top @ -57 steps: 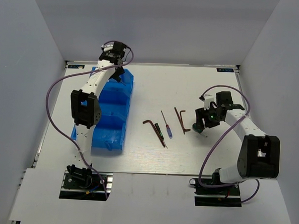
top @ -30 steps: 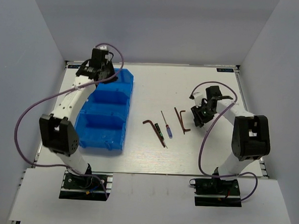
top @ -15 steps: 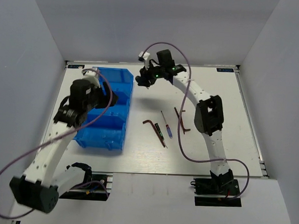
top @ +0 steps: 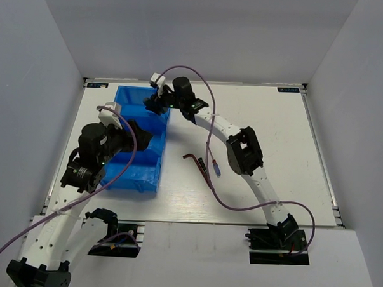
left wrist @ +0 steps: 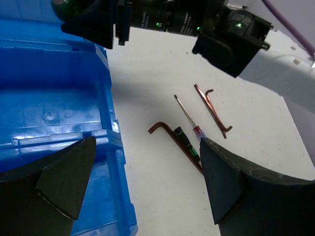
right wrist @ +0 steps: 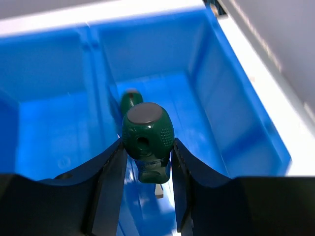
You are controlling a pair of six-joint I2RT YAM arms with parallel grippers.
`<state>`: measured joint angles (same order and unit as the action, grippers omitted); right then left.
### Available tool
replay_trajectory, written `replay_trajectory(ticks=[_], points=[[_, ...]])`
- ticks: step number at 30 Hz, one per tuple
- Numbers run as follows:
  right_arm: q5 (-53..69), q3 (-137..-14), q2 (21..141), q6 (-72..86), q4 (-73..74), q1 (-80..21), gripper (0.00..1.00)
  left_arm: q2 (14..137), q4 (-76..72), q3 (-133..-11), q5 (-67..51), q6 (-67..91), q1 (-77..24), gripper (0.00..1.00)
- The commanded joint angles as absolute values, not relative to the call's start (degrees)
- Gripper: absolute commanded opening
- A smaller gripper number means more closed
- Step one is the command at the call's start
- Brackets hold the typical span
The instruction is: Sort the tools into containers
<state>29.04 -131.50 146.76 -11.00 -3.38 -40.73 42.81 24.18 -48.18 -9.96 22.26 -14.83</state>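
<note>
The blue bin [top: 131,178] lies at the left. My right gripper [top: 154,105] hangs over its far compartment, shut on a green-handled screwdriver [right wrist: 146,129] held tip down between the fingers [right wrist: 110,172]; the gripper [right wrist: 146,146] is above the compartment floor [right wrist: 221,93]. Another green handle [right wrist: 130,101] lies in that compartment. My left gripper [top: 145,134] is wide open and empty over the bin's right wall [left wrist: 106,147]; the gripper [left wrist: 142,196] frames the table. On the table lie a hex key [left wrist: 167,133], a dark green screwdriver [left wrist: 187,143], a blue-handled screwdriver [left wrist: 188,114] and a second hex key [left wrist: 212,107].
The right arm [top: 242,152] stretches across the table from its base at the near right and covers part of the tool group in the top view. The hex key [top: 191,157] and the screwdrivers [top: 211,168] lie just right of the bin. Grey walls close three sides.
My right gripper has swung left with the green screwdriver, from over the table's back middle to over the bin's far compartment. My left arm has drawn back, its gripper over the bin's middle.
</note>
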Motion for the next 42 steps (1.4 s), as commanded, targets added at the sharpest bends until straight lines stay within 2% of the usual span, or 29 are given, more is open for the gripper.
replay_trajectory(ticks=[1, 2, 3, 4, 5, 6, 8, 10, 12, 13, 15, 16, 17, 18, 19, 22, 25, 26, 27, 28, 29, 30, 32, 35, 36, 38, 39, 41, 42], points=[[26.6, -131.9, 146.2, -12.0, -13.0, -42.0, 0.0, 41.4, 23.0, -47.6, -11.4, 22.1, -14.5, 0.96], [26.2, -131.4, 146.2, -11.7, -13.4, -42.1, 0.1, 41.4, 22.2, -47.0, -12.3, 23.4, -14.5, 0.95], [26.3, -130.7, 146.1, -11.7, -13.4, -42.1, 0.46, 41.4, 21.2, -45.1, -14.2, 24.3, -14.5, 0.73], [26.3, -130.4, 145.8, -11.6, -13.5, -42.1, 0.59, 41.4, 19.9, -44.0, -15.5, 25.0, -14.0, 0.62], [25.8, -130.0, 145.5, -11.6, -13.5, -41.9, 0.68, 43.2, 17.3, -43.0, -16.9, 26.3, -14.0, 0.53], [25.4, -129.2, 145.1, -11.4, -13.9, -41.7, 0.77, 44.6, 16.0, -42.0, -18.8, 27.0, -14.0, 0.28], [24.2, -127.1, 142.7, -11.1, -14.5, -41.0, 0.77, 48.6, 13.5, -41.5, -23.1, 29.1, -14.0, 0.01], [21.5, -125.6, 138.7, -9.6, -14.8, -40.3, 0.73, 54.2, 11.9, -42.0, -25.9, 29.8, -14.9, 0.0], [17.6, -122.8, 134.9, -7.1, -13.4, -38.1, 0.68, 58.4, 10.4, -43.9, -27.7, 31.1, -15.6, 0.06], [16.4, -122.0, 132.0, -5.6, -11.5, -37.5, 0.63, 59.8, 10.4, -45.2, -27.7, 31.1, -16.1, 0.2], [15.6, -117.2, 127.3, -4.4, -7.7, -34.5, 0.53, 62.4, 11.8, -49.4, -27.7, 30.6, -16.7, 0.25], [15.2, -114.1, 123.7, -4.2, -5.2, -33.8, 0.47, 64.0, 12.5, -51.0, -27.7, 29.3, -17.7, 0.33], [14.6, -112.3, 121.8, -4.2, -2.2, -32.4, 0.27, 67.6, 13.4, -52.8, -27.7, 28.7, -18.2, 0.35], [13.7, -109.2, 118.3, -4.7, -0.6, -31.2, 0.16, 69.9, 16.1, -56.7, -27.7, 28.7, -19.8, 0.37], [13.3, -106.6, 115.2, -6.0, 7.1, -30.2, 0.0, 72.3, 17.9, -58.9, -27.7, 27.3, -20.8, 0.4], [11.0, -100.4, 108.2, -8.3, 18.7, -28.0, 0.0, 81.8, 24.2, -66.1, -25.2, 26.7, -26.7, 0.42], [10.7, -92.5, 102.2, -8.7, 29.8, -25.7, 0.0, 89.2, 32.6, -71.8, -16.6, 30.3, -32.9, 0.47], [10.7, -90.4, 101.0, -8.4, 31.7, -25.2, 0.0, 90.7, 35.0, -73.2, -13.9, 34.8, -34.4, 0.53], [10.9, -85.3, 97.9, -8.0, 32.2, -24.1, 0.2, 91.8, 36.6, -75.0, -9.5, 37.2, -35.7, 0.54], [12.1, -80.5, 94.5, -8.0, 32.3, -23.1, 0.35, 92.8, 40.4, -75.8, -6.9, 40.2, -38.4, 0.56], [12.0, -76.1, 92.8, -8.0, 32.2, -22.2, 0.44, 93.3, 41.0, -76.3, -4.7, 45.5, -39.6, 0.59], [12.0, -74.1, 89.6, -7.9, 31.9, -21.9, 0.49, 94.1, 41.0, -76.3, -2.7, 48.0, -40.7, 0.63], [12.2, -68.0, 84.4, -7.5, 31.8, -20.3, 0.49, 94.1, 40.2, -77.0, -0.3, 54.2, -43.2, 0.67], [12.4, -63.0, 79.3, -5.7, 32.1, -18.9, 0.49, 98.9, 42.6, -81.5, 1.8, 58.3, -45.4, 0.67], [12.7, -62.1, 78.4, -5.1, 32.1, -18.4, 0.49, 100.9, 44.7, -83.7, 2.5, 59.2, -45.4, 0.63], [12.8, -59.3, 75.8, -4.3, 31.6, -17.2, 0.49, 107.5, 50.9, -89.4, 3.9, 60.6, -46.8, 0.61], [13.1, -58.4, 75.3, -3.9, 31.5, -17.1, 0.49, 109.3, 52.3, -90.6, 4.0, 61.8, -46.8, 0.52], [13.2, -57.2, 73.4, -3.3, 31.3, -15.9, 0.49, 112.8, 53.0, -91.2, 4.5, 61.8, -47.3, 0.43], [13.4, -56.4, 72.8, -3.3, 30.8, -15.2, 0.49, 112.8, 53.0, -90.7, 4.5, 62.6, -47.3, 0.33]])
